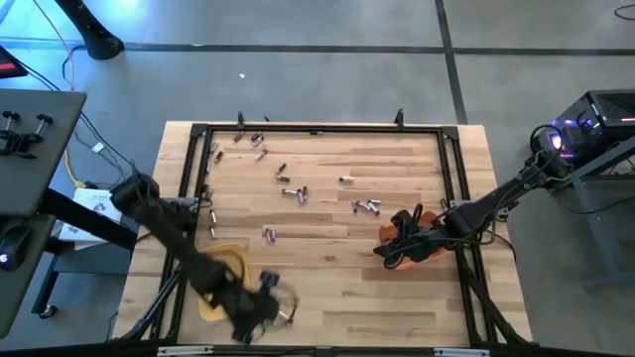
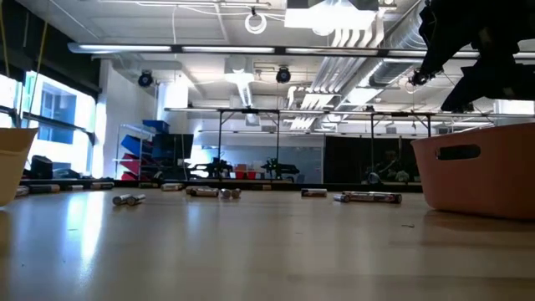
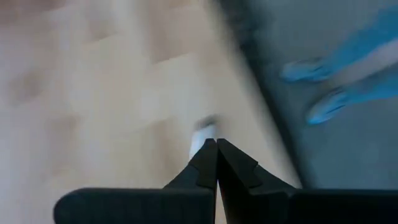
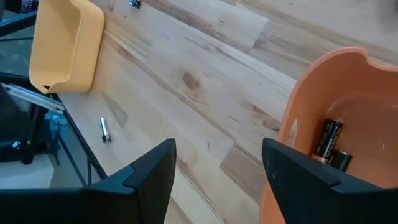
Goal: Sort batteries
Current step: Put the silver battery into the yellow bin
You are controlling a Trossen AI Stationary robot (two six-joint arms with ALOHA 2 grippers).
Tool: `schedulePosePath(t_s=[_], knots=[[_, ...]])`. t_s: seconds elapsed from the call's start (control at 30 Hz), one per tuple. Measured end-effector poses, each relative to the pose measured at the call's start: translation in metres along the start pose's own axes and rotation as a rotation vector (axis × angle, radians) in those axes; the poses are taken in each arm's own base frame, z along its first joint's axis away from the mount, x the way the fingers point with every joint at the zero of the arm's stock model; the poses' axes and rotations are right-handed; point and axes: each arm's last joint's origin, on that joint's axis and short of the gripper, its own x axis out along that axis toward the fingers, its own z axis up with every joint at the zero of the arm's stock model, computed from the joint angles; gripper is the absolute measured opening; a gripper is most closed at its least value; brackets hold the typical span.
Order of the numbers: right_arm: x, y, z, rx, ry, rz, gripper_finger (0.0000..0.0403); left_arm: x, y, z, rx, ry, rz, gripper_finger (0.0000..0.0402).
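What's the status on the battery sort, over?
Left gripper shut and empty near the yellow tray. Right gripper open over the orange tray, two dark batteries inside. Loose batteries remain.

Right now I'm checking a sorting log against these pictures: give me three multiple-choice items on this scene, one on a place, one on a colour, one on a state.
1. Where is the right gripper?
A. over the orange tray
B. over the yellow tray
C. off the table

2. What colour are the batteries in the orange tray?
A. white
B. dark
C. blue

3. How are the left gripper fingers?
A. wide open
B. shut together
C. hidden

Key: 1 A, the high view shows it above the orange tray; 2 B, the right wrist view shows two dark cells inside; 3 B, the left wrist view shows its fingertips meeting.
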Motion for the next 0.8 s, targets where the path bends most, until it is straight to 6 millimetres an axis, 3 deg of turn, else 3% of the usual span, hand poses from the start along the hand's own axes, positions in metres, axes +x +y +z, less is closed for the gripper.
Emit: schedulePosePath(t_s=[0.13, 0.3, 0.47, 0.63, 0.8], knots=[[0.0, 0.0, 0.0, 0.0, 0.0, 0.0, 0.0232, 0.033, -0.027, -0.012, 0.056, -0.012, -0.026, 0.0005], [0.001, 0.0, 0.0, 0.01, 0.0, -0.002, 0.0232, 0.066, -0.025, -0.009, 0.148, 0.057, 0.019, 0.0051], [0.001, 0.0, 0.0, 0.029, 0.0, -0.004, 0.0232, 0.082, -0.01, -0.01, 0.176, 0.147, 0.063, 0.0128], [0.001, -0.001, 0.0, 0.028, 0.001, -0.01, 0.0232, 0.083, -0.002, -0.013, 0.214, 0.211, 0.072, 0.0201], [0.001, -0.001, 0.0, 0.028, 0.001, -0.011, 0.0232, 0.095, 0.006, -0.016, 0.178, 0.25, -0.03, 0.0229]])
